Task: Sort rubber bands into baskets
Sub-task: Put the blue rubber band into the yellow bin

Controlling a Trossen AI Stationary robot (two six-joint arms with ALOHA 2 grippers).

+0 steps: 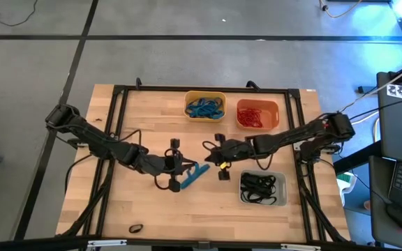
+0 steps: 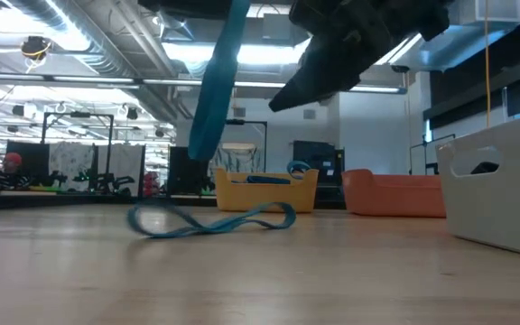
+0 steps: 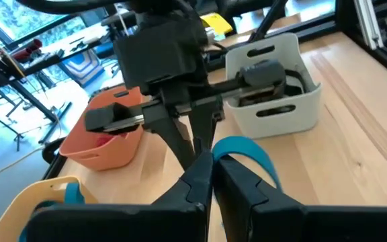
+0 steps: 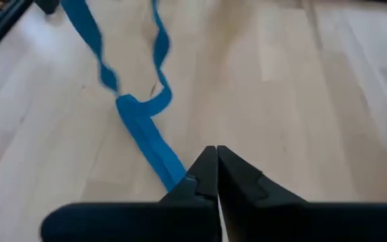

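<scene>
A blue rubber band [image 2: 213,95] hangs from my left gripper [image 3: 211,168], which is shut on it over the table's middle [image 1: 185,174]. Under it a second blue loop [image 2: 210,219] lies flat on the wood. My right gripper [image 4: 216,158] is shut and stands just past the left fingertips [image 1: 209,146], above the table. At the far side, the yellow basket [image 1: 204,94] holds blue bands and the orange basket [image 1: 258,104] holds red ones. The pale grey basket [image 1: 262,202], near right, holds black ones. My left gripper pinches the blue band between its two fingers, which slant down toward the table's right. The fingers hide the place of contact, and the band curls out beside their tips [image 3: 244,149]. The band hangs below, its lower end [image 2: 197,152] clear of the table. Whether my right gripper touches the band I cannot tell.
A single black band [image 1: 136,228] lies near the table's front left. A black frame [image 1: 117,90] runs along the table's edges. Bare wood lies between the grippers and the near edge.
</scene>
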